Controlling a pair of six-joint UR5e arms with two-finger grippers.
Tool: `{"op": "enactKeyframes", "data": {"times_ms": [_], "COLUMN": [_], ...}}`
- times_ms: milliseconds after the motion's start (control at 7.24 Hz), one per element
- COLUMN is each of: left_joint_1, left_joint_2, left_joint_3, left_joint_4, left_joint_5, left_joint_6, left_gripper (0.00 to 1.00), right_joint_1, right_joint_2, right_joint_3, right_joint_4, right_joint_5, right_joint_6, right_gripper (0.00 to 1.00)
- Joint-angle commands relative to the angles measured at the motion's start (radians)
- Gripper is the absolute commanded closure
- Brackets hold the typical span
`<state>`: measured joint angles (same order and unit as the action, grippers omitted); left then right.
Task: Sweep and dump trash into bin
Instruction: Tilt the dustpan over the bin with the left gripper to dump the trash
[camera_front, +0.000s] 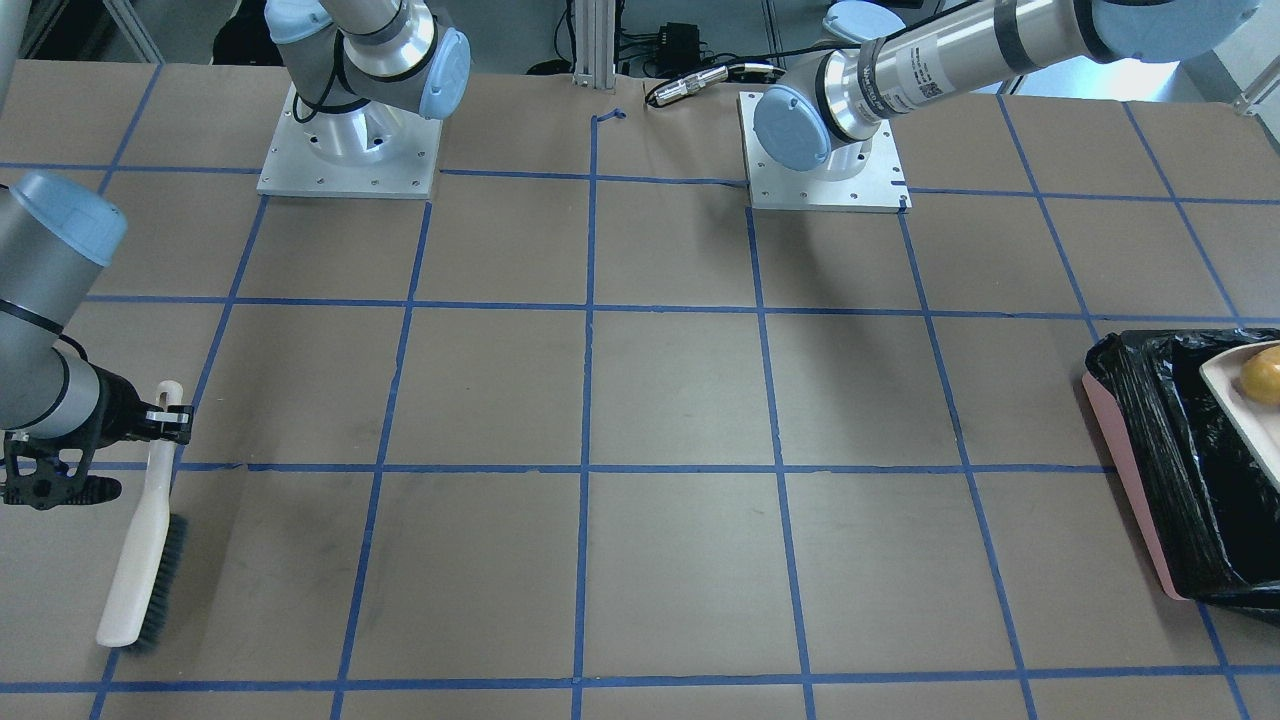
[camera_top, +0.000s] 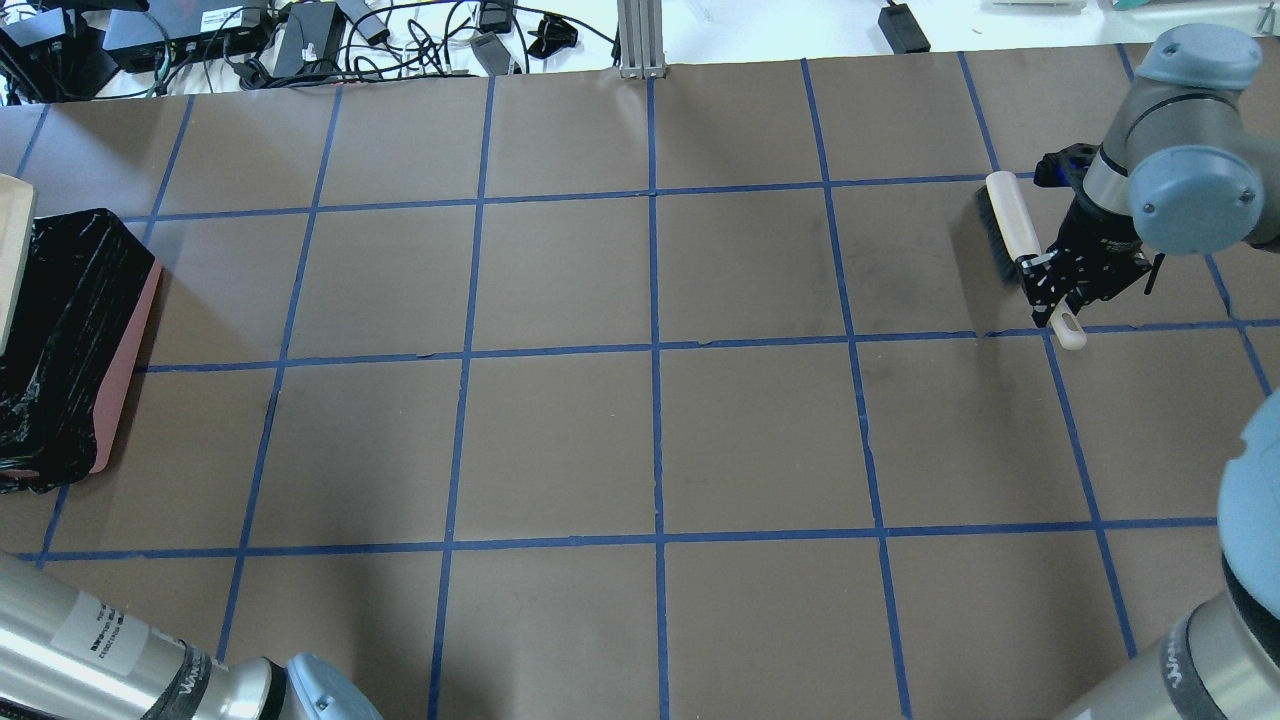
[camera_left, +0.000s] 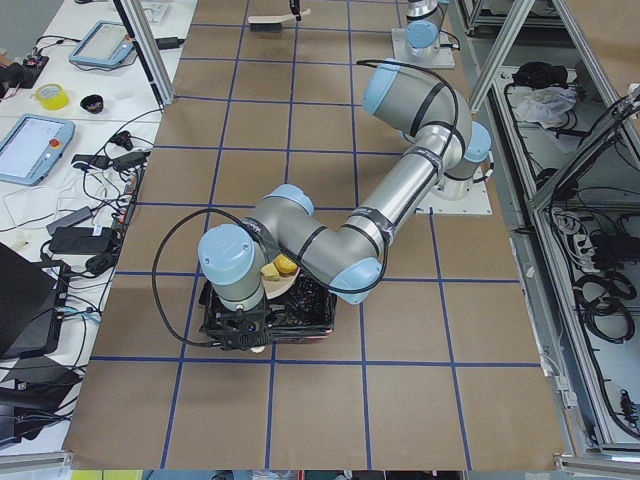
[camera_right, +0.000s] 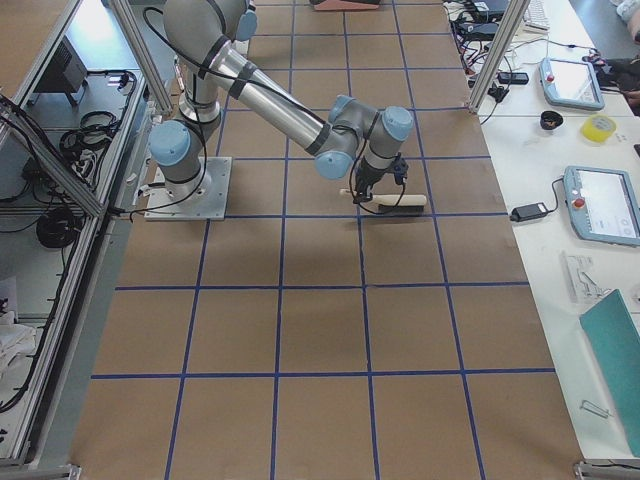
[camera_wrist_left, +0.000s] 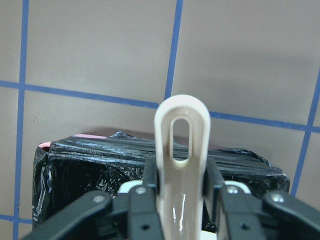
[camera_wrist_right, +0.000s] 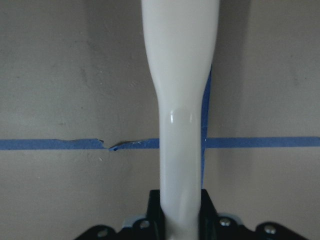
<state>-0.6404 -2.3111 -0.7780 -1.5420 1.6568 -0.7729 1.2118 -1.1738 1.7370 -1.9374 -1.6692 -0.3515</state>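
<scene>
Two hands, each pinching a handle.
Left hand (camera_wrist_left: 181, 190) holds the dustpan (camera_wrist_left: 181, 125) above the bin (camera_wrist_left: 90, 160), a yellow-brown lump (camera_front: 1262, 375) lying on it; right hand (camera_top: 1048, 288) holds the brush (camera_top: 1003, 225).

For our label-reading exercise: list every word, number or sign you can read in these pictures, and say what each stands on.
None can be read outright.
White sticker on the left arm: print too small.
Lettered band on the right arm: blurred.
</scene>
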Motion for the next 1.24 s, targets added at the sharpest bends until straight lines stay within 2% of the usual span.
{"op": "enactKeyframes", "data": {"times_ms": [0,138,276,414,828,967,1105], "left_joint_1": [0.019,0.022,0.022,0.022,0.019,0.013,0.007], "left_joint_2": [-0.011,-0.01,-0.011,-0.005,0.033,0.044,0.05], "left_joint_3": [0.011,-0.004,-0.032,-0.079,-0.103,-0.115,-0.156], "left_joint_4": [0.049,0.093,0.193,0.271,0.35,0.39,0.443], "left_joint_5": [0.067,0.089,0.121,0.124,0.126,0.135,0.196], "left_joint_6": [0.093,0.145,0.193,0.196,0.185,0.194,0.207], "left_gripper": [1.0,1.0,1.0,1.0,1.0,1.0,1.0], "right_joint_1": [0.0,0.0,-0.002,0.0,0.0,0.0,0.0], "right_joint_2": [0.003,0.005,0.005,0.005,0.0,-0.004,-0.007], "right_joint_3": [0.001,0.001,0.002,0.003,0.003,0.003,0.003], "right_joint_4": [-0.027,-0.032,-0.049,-0.054,-0.057,-0.07,-0.099], "right_joint_5": [-0.003,0.0,0.0,0.0,0.0,-0.001,-0.001], "right_joint_6": [0.003,0.003,0.029,0.045,0.043,0.046,0.046], "right_gripper": [0.99,0.82,0.51,0.38,0.27,0.19,0.1]}}
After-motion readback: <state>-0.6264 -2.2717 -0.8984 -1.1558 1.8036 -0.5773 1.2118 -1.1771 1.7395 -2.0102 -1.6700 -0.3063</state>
